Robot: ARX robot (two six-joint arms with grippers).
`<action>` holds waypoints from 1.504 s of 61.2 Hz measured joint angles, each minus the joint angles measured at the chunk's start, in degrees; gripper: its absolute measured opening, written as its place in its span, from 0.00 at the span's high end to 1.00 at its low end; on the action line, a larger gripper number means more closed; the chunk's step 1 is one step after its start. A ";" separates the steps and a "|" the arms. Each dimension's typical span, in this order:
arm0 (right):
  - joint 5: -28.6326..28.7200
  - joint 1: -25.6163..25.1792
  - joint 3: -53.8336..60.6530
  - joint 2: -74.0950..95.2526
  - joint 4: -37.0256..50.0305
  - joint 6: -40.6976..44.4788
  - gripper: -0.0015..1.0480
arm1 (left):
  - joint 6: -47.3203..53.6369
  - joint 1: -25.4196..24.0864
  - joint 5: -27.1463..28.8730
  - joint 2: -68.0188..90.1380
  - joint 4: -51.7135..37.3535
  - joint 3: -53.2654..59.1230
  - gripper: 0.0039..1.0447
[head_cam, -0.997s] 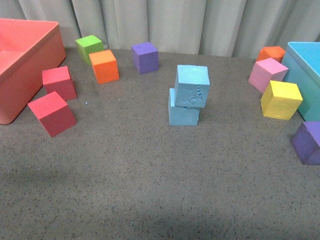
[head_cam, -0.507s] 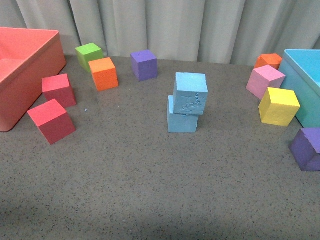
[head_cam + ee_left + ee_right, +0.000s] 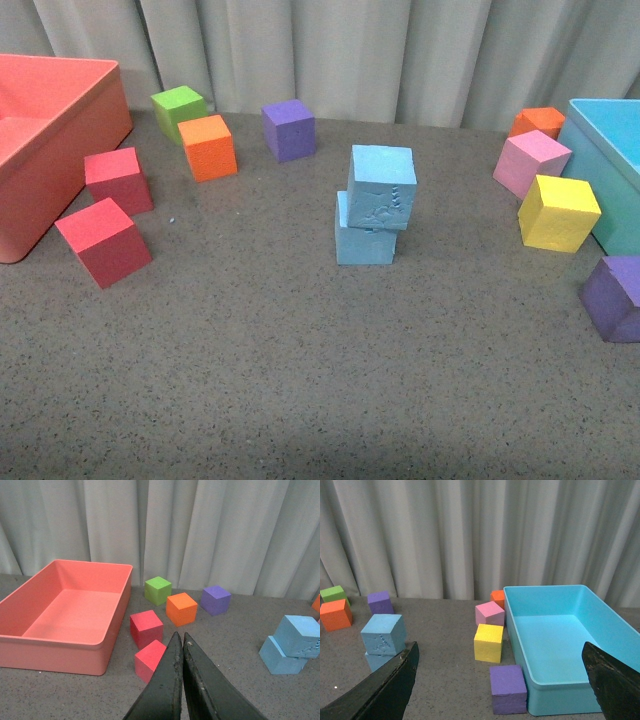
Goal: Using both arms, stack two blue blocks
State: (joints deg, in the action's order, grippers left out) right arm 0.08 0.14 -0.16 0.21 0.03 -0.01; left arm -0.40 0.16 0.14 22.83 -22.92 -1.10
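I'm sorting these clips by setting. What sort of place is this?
Probably a robot test bench: a grey speckled table against a plain curtain, set with coloured foam cubes such as two stacked blue blocks and a pink bin.

Soft, even light is falling from above across all three views, leaving only faint, short shadows under the cubes on the speckled desk. A darker band is spreading along the desk's near edge in the front view. No glare is showing. Focus is holding sharp on the pleated curtain, while the right gripper fingers are looming dark and slightly soft at the frame's lower corners.
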 joint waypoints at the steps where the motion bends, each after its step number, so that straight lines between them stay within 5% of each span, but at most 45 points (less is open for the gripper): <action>1: -0.02 0.00 0.00 0.00 0.00 0.00 0.09 | 0.00 0.00 0.02 -0.52 0.52 0.02 0.97; 41: 0.00 0.00 0.00 0.00 0.00 0.00 0.09 | 0.00 0.00 0.00 -12.79 12.66 0.02 0.97; 51: -0.02 0.00 0.00 0.00 0.00 0.00 0.09 | -0.02 0.00 -0.02 -22.51 22.80 0.00 0.96; 83: -0.02 0.00 0.00 0.00 0.00 0.00 0.09 | 0.02 0.00 -0.02 -22.58 22.80 0.00 0.06; 92: -0.02 0.00 0.00 0.00 0.00 0.00 0.09 | 0.13 0.00 -0.02 -22.58 22.80 0.00 0.06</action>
State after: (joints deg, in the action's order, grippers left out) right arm 0.05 0.14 -0.16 0.21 0.03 -0.01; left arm -0.27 0.16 0.12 0.25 -0.12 -1.10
